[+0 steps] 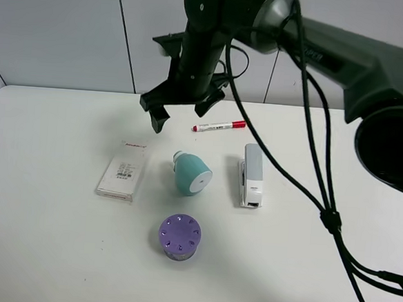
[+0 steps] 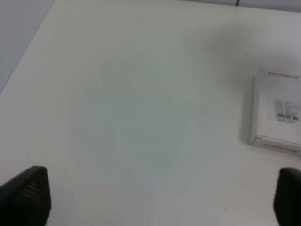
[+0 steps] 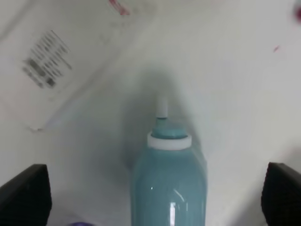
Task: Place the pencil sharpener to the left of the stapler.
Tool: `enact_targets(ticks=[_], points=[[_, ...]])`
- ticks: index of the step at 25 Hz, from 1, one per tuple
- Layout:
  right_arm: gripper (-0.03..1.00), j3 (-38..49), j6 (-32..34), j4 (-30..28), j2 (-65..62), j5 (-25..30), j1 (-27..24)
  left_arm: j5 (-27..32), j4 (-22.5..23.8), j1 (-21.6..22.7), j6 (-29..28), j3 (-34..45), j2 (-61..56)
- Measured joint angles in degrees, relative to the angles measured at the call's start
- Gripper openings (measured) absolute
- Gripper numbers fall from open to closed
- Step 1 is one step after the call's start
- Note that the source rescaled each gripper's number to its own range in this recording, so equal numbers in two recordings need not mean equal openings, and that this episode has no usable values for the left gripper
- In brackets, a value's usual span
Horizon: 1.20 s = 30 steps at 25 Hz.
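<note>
White tabletop carries everything; the right gripper hangs wide open and empty above the pencil sharpener, which lies left of the stapler. A descent could nudge its rounded body sideways. Only the right wrist view shows its knob clearly.

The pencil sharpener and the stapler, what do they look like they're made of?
The pencil sharpener looks like glossy moulded plastic: its teal body shows bright highlight streaks in the right wrist view, and it has a white collar and face. The stapler looks like matte light grey and white plastic; whether metal lies underneath cannot be told.
</note>
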Motion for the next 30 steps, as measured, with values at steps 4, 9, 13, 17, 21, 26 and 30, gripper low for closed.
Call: enact_targets(ticks=[4,9,13,17,21,26,30], points=[[0.99,1.8,0.0,-0.27,-6.34,0.05,0.0,0.0,0.0,0.0,0.0,0.0,0.0],[0.99,8.37,0.0,-3.16,-15.76,0.05,0.0,0.0,0.0,0.0,0.0,0.0,0.0],[0.99,18.48,1.14,-4.88,-26.12,0.09,0.0,0.0,0.0,0.0,0.0,0.0,0.0],[0.99,25.85,3.01,-4.99,-34.99,0.11,0.0,0.0,0.0,0.0,0.0,0.0,0.0],[0.99,33.16,4.32,-5.39,-44.08,0.16,0.0,0.0,0.0,0.0,0.0,0.0,0.0],[0.99,41.13,7.19,-9.23,-54.9,0.21,0.0,0.0,0.0,0.0,0.0,0.0,0.0],[0.99,47.3,8.48,-12.39,-62.62,0.21,0.0,0.0,0.0,0.0,0.0,0.0,0.0]])
